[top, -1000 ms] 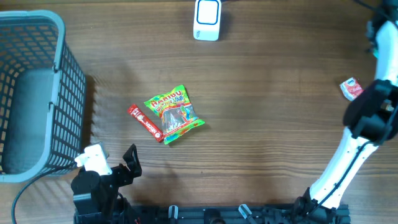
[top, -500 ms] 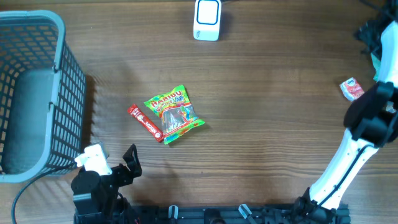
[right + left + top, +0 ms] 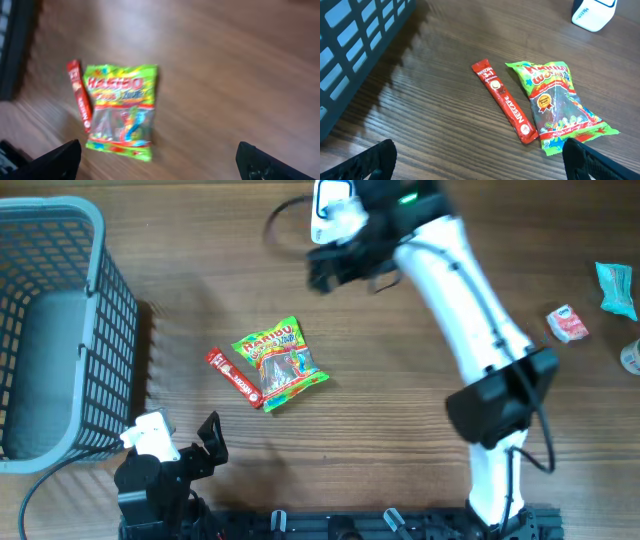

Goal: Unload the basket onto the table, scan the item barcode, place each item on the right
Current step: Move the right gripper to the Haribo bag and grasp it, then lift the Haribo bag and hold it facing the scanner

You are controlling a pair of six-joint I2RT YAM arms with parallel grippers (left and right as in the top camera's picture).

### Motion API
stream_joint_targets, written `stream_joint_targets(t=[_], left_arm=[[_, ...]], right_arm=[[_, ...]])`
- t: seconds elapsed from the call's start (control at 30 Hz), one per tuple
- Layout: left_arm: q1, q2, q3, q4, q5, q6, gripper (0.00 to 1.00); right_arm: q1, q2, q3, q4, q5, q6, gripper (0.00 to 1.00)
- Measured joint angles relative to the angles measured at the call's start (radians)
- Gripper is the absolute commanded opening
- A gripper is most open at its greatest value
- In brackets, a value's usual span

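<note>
Bench (image 3: 400,430): wood top, everything spread out on it, nothing lifted.
Basket (image 3: 95,240): grey mesh, parked out at 9 o'clock, well apart from the goods.
Right arm (image 3: 460,290): stretched right across from 5 o'clock up toward 12, its wrist over the scanner's spot.
Right hand (image 3: 160,162): fingers spread wide, nothing between them. Its own camera looks down on the bag, though that view is blurred.
Left hand (image 3: 480,162): low at 7 o'clock, fingers wide apart and empty, facing the goods from a distance.
Haribo bag (image 3: 280,363): flat on the bench just to the 8 o'clock side of centre, printed face up, no barcode showing.
Scanner (image 3: 592,14): white unit at 12 o'clock, partly under the right arm from above.
Nescafe stick (image 3: 233,377): on the bag's 9 o'clock side, just beside it, lower end seemingly touching the bag's edge.
Small packets: a teal packet (image 3: 615,288) and a red-and-white packet (image 3: 566,323) off at 3 o'clock, well apart from the action.
Step in hand: the reach, I'd say; no item is gripped yet, and the bag looks the likeliest pick.
Next move: bring the right hand down toward 7 o'clock onto the bag, pinch an edge clear of the stick, then carry it to 12 o'clock with its back, where the barcode likely sits, turned to the scanner.
</note>
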Motion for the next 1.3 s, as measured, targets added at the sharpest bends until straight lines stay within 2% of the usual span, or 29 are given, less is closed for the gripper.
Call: stream_joint_targets(t=[0.03, 0.07, 0.2, 0.4, 0.53, 0.73, 0.77, 0.8, 0.87, 0.93, 0.97, 1.0, 1.17, 1.3], left_arm=[[0.000, 0.000, 0.000, 0.000, 0.000, 0.000, 1.00], [0.000, 0.000, 0.000, 0.000, 0.000, 0.000, 1.00], [0.000, 0.000, 0.000, 0.000, 0.000, 0.000, 1.00], [0.000, 0.000, 0.000, 0.000, 0.000, 0.000, 1.00], [0.000, 0.000, 0.000, 0.000, 0.000, 0.000, 1.00], [0.000, 0.000, 0.000, 0.000, 0.000, 0.000, 1.00], [0.000, 0.000, 0.000, 0.000, 0.000, 0.000, 1.00], [0.000, 0.000, 0.000, 0.000, 0.000, 0.000, 1.00], [0.000, 0.000, 0.000, 0.000, 0.000, 0.000, 1.00], [0.000, 0.000, 0.000, 0.000, 0.000, 0.000, 1.00], [0.000, 0.000, 0.000, 0.000, 0.000, 0.000, 1.00], [0.000, 0.000, 0.000, 0.000, 0.000, 0.000, 1.00], [0.000, 0.000, 0.000, 0.000, 0.000, 0.000, 1.00], [0.000, 0.000, 0.000, 0.000, 0.000, 0.000, 1.00]], right_arm=[[0.014, 0.000, -0.002, 0.000, 0.009, 0.019, 1.00], [0.104, 0.000, -0.031, 0.004, 0.061, 0.038, 1.00], [0.189, 0.001, -0.146, 0.067, 0.102, 0.097, 1.00], [0.310, 0.008, -0.428, 0.385, 0.095, 0.160, 1.00], [0.369, 0.011, -0.456, 0.496, 0.184, 0.230, 1.00], [0.374, 0.121, -0.456, 0.461, 0.289, 0.280, 0.98], [0.374, 0.138, -0.458, 0.460, 0.285, 0.280, 0.92], [0.374, 0.152, -0.459, 0.460, 0.284, 0.280, 0.80], [0.378, 0.155, -0.458, 0.453, 0.288, 0.283, 0.48], [0.378, 0.155, -0.457, 0.448, 0.285, 0.288, 0.20], [0.378, 0.155, -0.449, 0.441, 0.285, 0.299, 0.09], [0.377, 0.155, -0.443, 0.434, 0.285, 0.311, 0.05], [0.340, 0.155, -0.399, 0.346, 0.257, 0.344, 0.04], [0.244, 0.150, -0.378, 0.299, -0.013, 0.343, 0.04]])
